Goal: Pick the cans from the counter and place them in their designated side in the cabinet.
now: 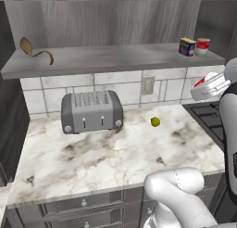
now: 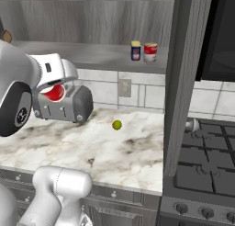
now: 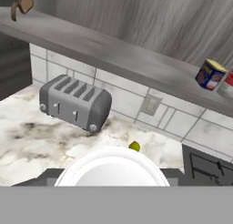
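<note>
End effector (image 2: 55, 89) is raised above the tabletop (image 1: 92, 153), level with the tiled wall under the cabinet shelf (image 1: 111, 60), and pinches a red can (image 2: 56, 93) with a white lid; in the hand view the white lid (image 3: 113, 168) sits close at the bottom edge, between the fingers. In the left base view the held can (image 1: 200, 85) shows at the right edge, above the tabletop's right end.

Blue can (image 1: 187, 47) with yellow top stands upright on the cabinet shelf near its right end. Just beside it, to the right, a red can with white band (image 1: 202, 46), also upright; the two look touching or nearly so.

Grey four-slot toaster (image 1: 91, 111) sits at the tabletop's back edge, left of centre. Small yellow-green ball (image 1: 155, 122) lies on the tabletop to the toaster's right, near the back edge. Wall outlet (image 1: 147, 85) above it. Brown curled object (image 1: 34, 51) at the shelf's left end. Stove (image 2: 202, 165) adjoins the tabletop's right edge.
</note>
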Motion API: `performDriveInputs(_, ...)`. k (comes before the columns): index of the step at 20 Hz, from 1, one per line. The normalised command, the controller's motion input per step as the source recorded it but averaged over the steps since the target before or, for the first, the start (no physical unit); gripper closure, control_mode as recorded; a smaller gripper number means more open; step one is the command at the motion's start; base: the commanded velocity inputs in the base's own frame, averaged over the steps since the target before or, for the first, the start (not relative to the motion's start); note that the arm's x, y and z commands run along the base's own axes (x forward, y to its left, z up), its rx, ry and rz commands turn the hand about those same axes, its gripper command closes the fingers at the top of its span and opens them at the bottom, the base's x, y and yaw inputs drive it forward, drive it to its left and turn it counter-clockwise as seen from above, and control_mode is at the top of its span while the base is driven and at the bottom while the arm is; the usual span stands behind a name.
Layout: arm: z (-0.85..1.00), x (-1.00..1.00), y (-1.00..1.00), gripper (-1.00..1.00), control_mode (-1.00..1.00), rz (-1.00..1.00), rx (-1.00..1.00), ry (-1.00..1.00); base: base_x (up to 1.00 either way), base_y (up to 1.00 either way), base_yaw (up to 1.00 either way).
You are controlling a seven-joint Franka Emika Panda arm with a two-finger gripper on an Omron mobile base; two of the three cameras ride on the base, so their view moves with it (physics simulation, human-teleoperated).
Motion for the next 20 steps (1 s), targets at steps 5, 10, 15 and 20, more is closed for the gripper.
performDriveInputs(5,0.06,0.15,-0.02,1.00,-1.00,-0.03,0.00,-0.06,0.00,0.00,0.00)
performDriveInputs(10,0.10,0.13,-0.05,1.00,-1.00,-0.04,0.00,-0.05,0.00,0.00,0.00)
performDriveInputs(15,0.12,0.12,-0.06,1.00,-1.00,-0.03,0.00,-0.04,0.00,0.00,0.00)
performDriveInputs(20,0.08,0.14,-0.03,1.00,-1.00,-0.02,0.00,-0.02,0.00,0.00,0.00)
